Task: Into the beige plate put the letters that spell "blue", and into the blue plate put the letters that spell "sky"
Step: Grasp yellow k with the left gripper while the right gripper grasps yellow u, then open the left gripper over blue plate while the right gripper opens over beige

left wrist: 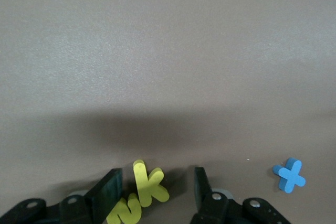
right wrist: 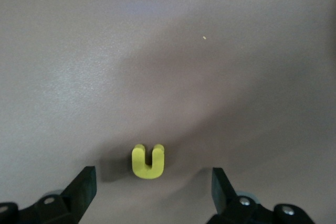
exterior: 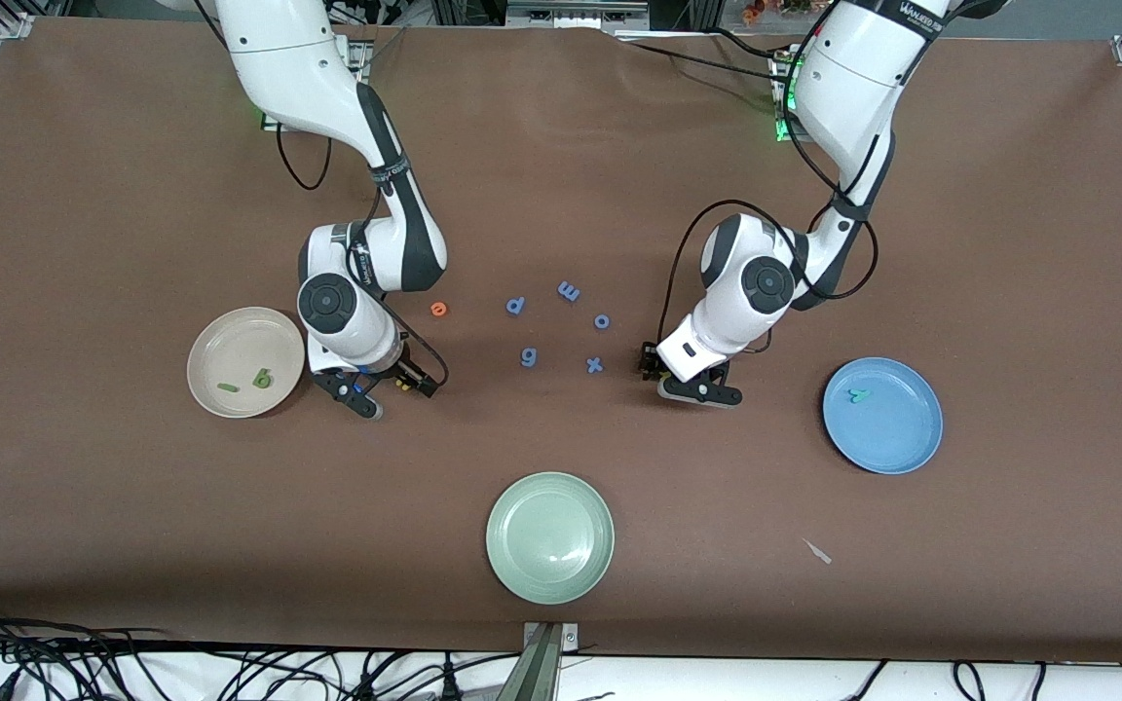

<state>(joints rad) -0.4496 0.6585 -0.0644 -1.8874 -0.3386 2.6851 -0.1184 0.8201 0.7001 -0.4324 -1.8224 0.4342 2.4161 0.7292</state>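
Note:
My left gripper point(exterior: 683, 382) is low over the table between the blue x and the blue plate point(exterior: 902, 443). In the left wrist view its jaws point(left wrist: 155, 184) stand open around a yellow k point(left wrist: 147, 184) that overlaps a yellow s point(left wrist: 125, 211); a gap remains between the k and one finger. My right gripper point(exterior: 388, 389) is low beside the beige plate point(exterior: 220, 350), open wide point(right wrist: 152, 182), with a yellow u point(right wrist: 148, 162) just ahead of its fingertips. The beige plate holds a green l point(exterior: 227, 387) and a dark green b point(exterior: 262, 378). A teal y point(exterior: 858, 395) lies in the blue plate. An orange e point(exterior: 438, 309) lies on the table.
Blue letters p point(exterior: 515, 306), m point(exterior: 569, 290), o point(exterior: 602, 320), g point(exterior: 529, 357) and x point(exterior: 595, 365) lie mid-table between the arms. A pale green plate point(exterior: 549, 537) sits nearer the front camera. A small pale scrap point(exterior: 817, 551) lies near the front edge.

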